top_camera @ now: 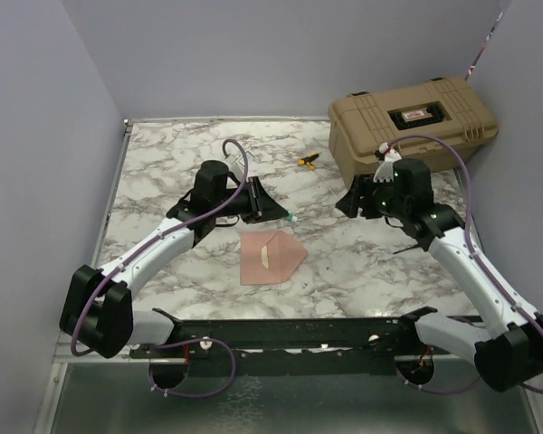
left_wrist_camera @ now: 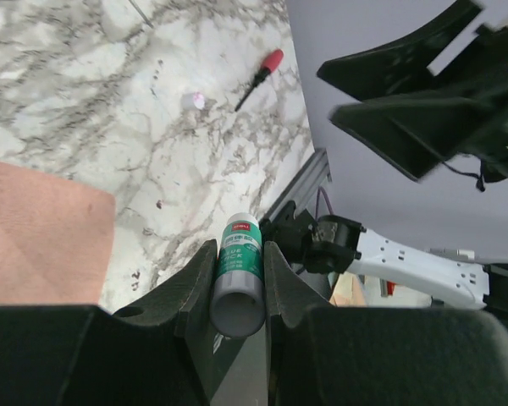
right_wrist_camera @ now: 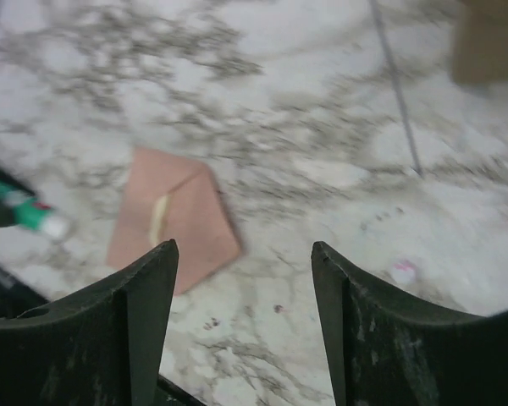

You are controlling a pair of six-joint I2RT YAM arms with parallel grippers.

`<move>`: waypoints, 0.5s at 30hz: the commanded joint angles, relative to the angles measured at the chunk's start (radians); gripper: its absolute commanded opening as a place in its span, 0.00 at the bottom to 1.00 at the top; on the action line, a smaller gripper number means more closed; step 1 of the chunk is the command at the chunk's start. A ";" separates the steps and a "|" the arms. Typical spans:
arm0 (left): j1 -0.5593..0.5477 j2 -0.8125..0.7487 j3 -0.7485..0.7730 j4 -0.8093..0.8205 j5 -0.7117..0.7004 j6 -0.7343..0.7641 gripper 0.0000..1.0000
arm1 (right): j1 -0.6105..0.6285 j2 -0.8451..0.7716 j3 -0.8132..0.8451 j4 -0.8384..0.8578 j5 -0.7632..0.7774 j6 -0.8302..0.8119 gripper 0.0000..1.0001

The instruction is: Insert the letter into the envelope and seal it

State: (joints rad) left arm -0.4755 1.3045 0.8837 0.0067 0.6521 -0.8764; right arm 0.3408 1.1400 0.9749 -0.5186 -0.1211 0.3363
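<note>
The salmon-tan envelope (top_camera: 270, 258) lies flat in the middle of the marble table, its pointed flap spread toward the right and a pale strip across its middle. It also shows in the right wrist view (right_wrist_camera: 173, 224) and at the left edge of the left wrist view (left_wrist_camera: 34, 228). The letter does not show as a separate sheet. My left gripper (top_camera: 273, 206) hovers just behind the envelope, shut on a green-labelled glue stick (left_wrist_camera: 239, 271). My right gripper (top_camera: 353, 201) hangs to the right of the envelope, jaws (right_wrist_camera: 245, 254) open and empty above bare table.
A tan hard case (top_camera: 412, 122) stands at the back right, close behind my right arm. A small yellow and black tool (top_camera: 308, 161) lies at the back centre. A tiny pale pink bit (right_wrist_camera: 402, 271) lies right of the envelope. Grey walls close in the table.
</note>
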 commanded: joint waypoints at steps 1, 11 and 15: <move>-0.049 0.010 0.048 -0.002 0.069 0.041 0.00 | 0.005 -0.110 -0.071 0.307 -0.607 -0.113 0.68; -0.086 -0.029 0.043 -0.003 0.212 0.091 0.00 | 0.111 -0.088 -0.056 0.374 -0.897 -0.240 0.73; -0.087 -0.052 0.047 -0.002 0.243 0.117 0.00 | 0.163 -0.034 -0.002 0.235 -0.871 -0.354 0.69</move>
State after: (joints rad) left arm -0.5587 1.3006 0.9104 0.0044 0.8143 -0.8108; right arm 0.4664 1.0683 0.9112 -0.1452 -0.9360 0.1284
